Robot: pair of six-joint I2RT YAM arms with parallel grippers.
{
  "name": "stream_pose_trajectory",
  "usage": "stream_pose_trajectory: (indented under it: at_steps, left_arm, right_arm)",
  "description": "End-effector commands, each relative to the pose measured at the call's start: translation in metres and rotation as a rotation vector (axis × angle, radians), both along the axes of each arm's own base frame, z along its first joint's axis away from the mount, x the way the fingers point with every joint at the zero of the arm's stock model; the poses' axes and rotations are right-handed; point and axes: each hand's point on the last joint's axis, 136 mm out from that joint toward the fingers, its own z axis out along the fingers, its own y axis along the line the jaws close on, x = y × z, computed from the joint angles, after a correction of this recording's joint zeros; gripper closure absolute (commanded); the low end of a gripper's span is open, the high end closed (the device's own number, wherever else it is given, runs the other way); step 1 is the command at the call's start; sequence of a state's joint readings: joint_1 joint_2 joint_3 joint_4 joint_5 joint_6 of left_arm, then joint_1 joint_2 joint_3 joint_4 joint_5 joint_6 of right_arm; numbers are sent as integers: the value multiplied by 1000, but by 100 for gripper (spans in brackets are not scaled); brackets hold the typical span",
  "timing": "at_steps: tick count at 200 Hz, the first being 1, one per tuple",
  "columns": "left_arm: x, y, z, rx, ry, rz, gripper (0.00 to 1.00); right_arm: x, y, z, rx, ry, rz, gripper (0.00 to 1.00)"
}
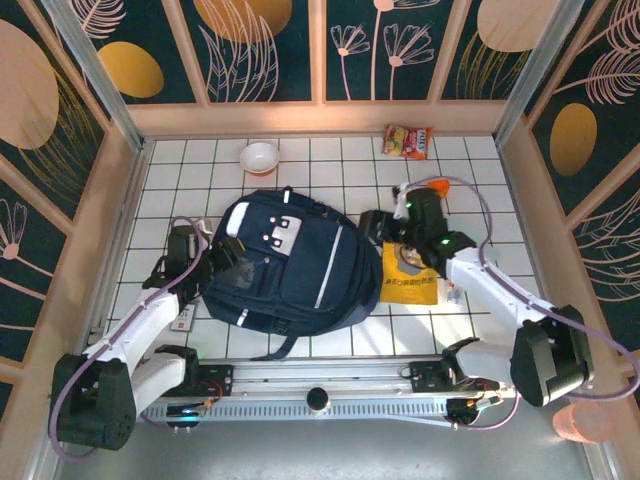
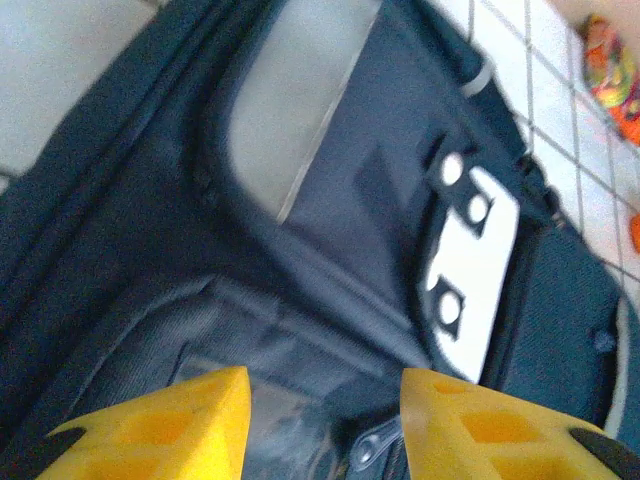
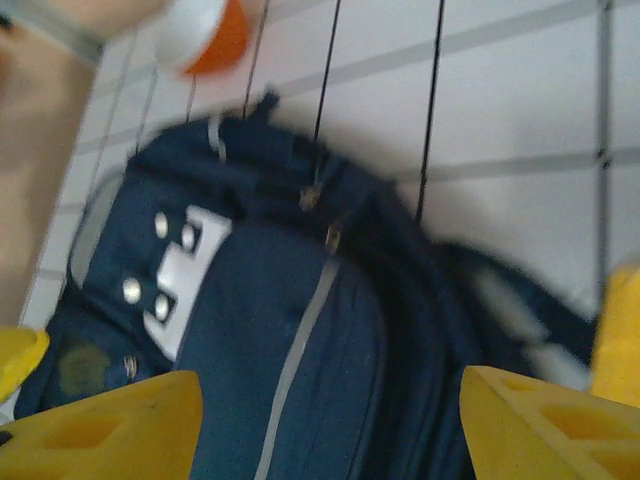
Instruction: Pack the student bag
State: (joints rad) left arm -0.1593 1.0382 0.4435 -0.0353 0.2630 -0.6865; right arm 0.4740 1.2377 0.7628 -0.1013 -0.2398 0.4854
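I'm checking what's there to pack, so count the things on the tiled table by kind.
Backpack: 1
Bowl: 1
Snack packet: 1
Yellow flat pack: 1
Orange object: 1
White item: 1
Total: 6 (other small bits beside the arms are too small to tell and are not counted)

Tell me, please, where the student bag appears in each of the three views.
Top external: student bag lies just left of centre.
Left wrist: student bag runs from top left to bottom right, close up.
Right wrist: student bag covers the lower left and centre.
Shared landmark: its light grey patch with buckles.
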Motion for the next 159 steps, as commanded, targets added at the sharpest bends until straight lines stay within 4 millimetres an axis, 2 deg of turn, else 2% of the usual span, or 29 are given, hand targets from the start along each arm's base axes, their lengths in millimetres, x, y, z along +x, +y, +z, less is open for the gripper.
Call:
stream_pose_trajectory:
  at_steps: [1, 34, 55, 77, 105, 134, 159]
  left_arm:
    - [-5, -3, -18, -21, 67, 2, 55]
    - [16, -9, -40, -42, 105, 4, 60]
    - [36, -9, -42, -2, 94, -2, 61]
    - [59, -15, -43, -4, 89, -21, 63]
    - [78, -24, -50, -22, 89, -46, 65]
    - [94, -34, -53, -18, 80, -76, 66]
    - [105, -41, -51, -9, 65, -99, 65]
  right_arm:
    - [-8, 13, -31, 3, 88, -72, 33]
    - [-37, 31, -90, -52, 246, -28, 41]
    - [-59, 32, -110, -85, 317, -24, 41]
    - [-88, 38, -118, -67, 394, -11, 41]
    - [-120, 47, -122, -23, 487, 27, 41]
    - [-141, 64, -121, 8, 544, 87, 41]
    - [-152, 82, -119, 4, 574, 147, 41]
